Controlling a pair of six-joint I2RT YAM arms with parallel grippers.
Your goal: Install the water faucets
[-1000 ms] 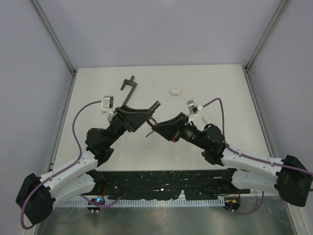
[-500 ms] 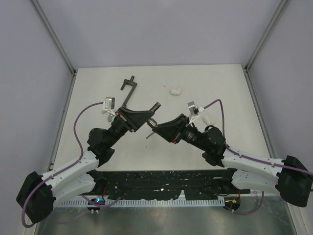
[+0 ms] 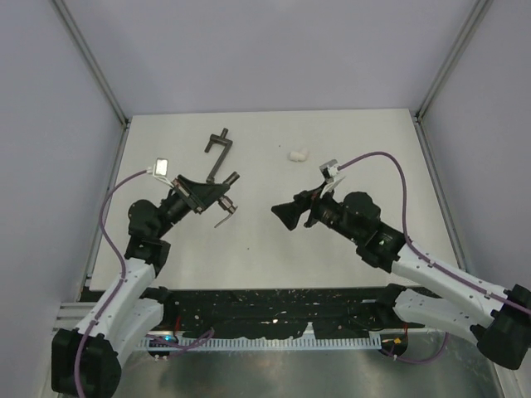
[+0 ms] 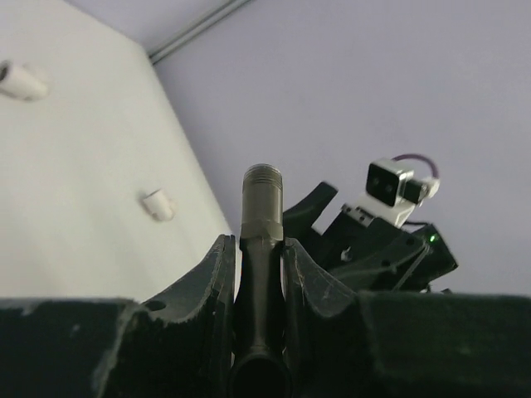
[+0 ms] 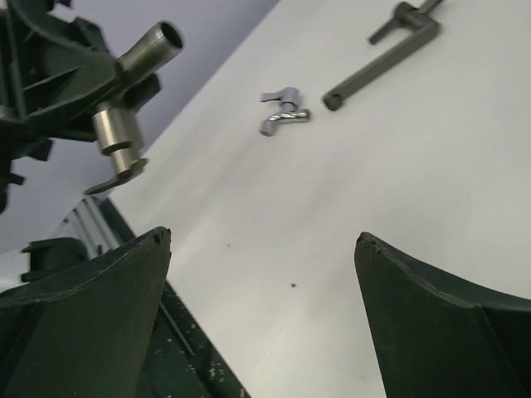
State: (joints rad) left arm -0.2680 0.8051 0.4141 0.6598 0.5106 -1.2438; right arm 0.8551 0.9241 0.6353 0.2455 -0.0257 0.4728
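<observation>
Pale grey walls close in a white tabletop (image 3: pixel 274 133), and a long dark bar (image 3: pixel 217 154) with a T handle lies on it toward the far left. It serves as the marker for everything else.

Just on the near side of the bar's plain end, the left tool (image 3: pixel 214 194) is lifted off the surface and clenched on the dull grey faucet (image 5: pixel 141 58). The fingers pinch the body of the tap, while its pipe end juts forward and its thin lever hangs below. Held that way, the threaded end stays bare, which looks like the point: that end can be offered to a fitting without the fingers getting in the way.

The shiny silver faucet (image 5: pixel 282 112) lies on the tabletop just beside the bar's plain end, touched by nothing. In the overhead view the left arm seems to cover it.

Off to the right of the bar, well apart from it, the right tool (image 3: pixel 280 217) faces the left one with its fingers spread wide and nothing between them. It is released, and from its wrist view the held faucet sits ahead and to one side, so it looks placed to help or to receive.

A white elbow fitting (image 3: pixel 297 154) rests to the right of the bar's handle, probably where a tap belongs. Neither faucet is installed yet.
</observation>
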